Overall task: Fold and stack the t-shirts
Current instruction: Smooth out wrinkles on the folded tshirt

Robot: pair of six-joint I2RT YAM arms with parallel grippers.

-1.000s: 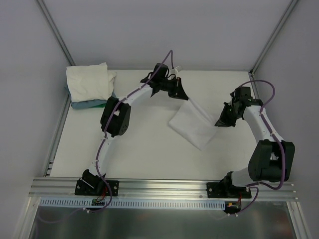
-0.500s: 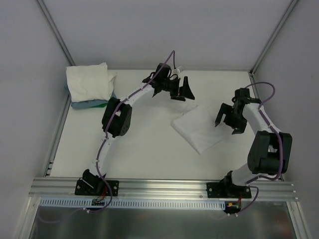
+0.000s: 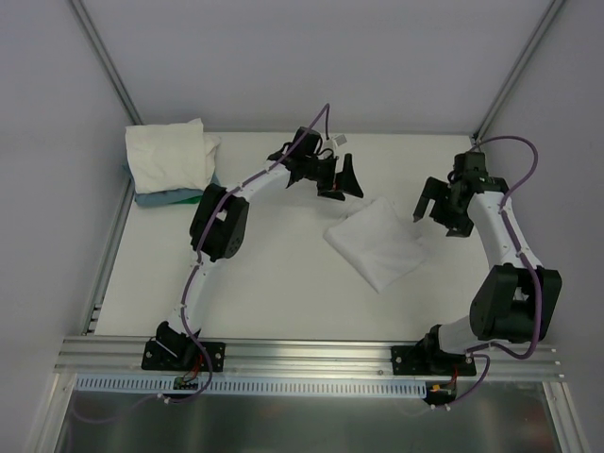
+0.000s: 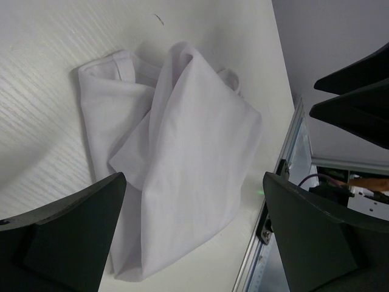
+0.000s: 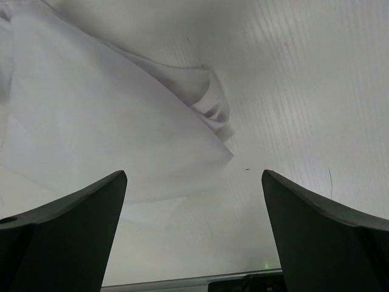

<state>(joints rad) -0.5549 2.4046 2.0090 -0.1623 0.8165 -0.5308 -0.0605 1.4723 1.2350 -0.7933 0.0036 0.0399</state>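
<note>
Folded white thin-cloth t-shirt (image 3: 376, 243) lies flat on the white counter (image 3: 283, 293), centre-right of the top view, turned diagonally. Left end effector (image 3: 340, 179) hovers just off its upper-left corner and right end effector (image 3: 439, 209) off its upper-right edge. Both have jaws spread wide with nothing in them, and neither touches the cloth. Likely placement: one arm per side, so the fold can be tidied or the shirt lifted by two corners. The fold is loose: in the left wrist view the layers overlap unevenly with a hem band showing, and in the right wrist view one corner is bunched into small pleats. Stack of folded white t-shirts (image 3: 170, 156) sits at upper left on a teal-blue flat item (image 3: 156, 198), well apart, probably the destination.
</note>
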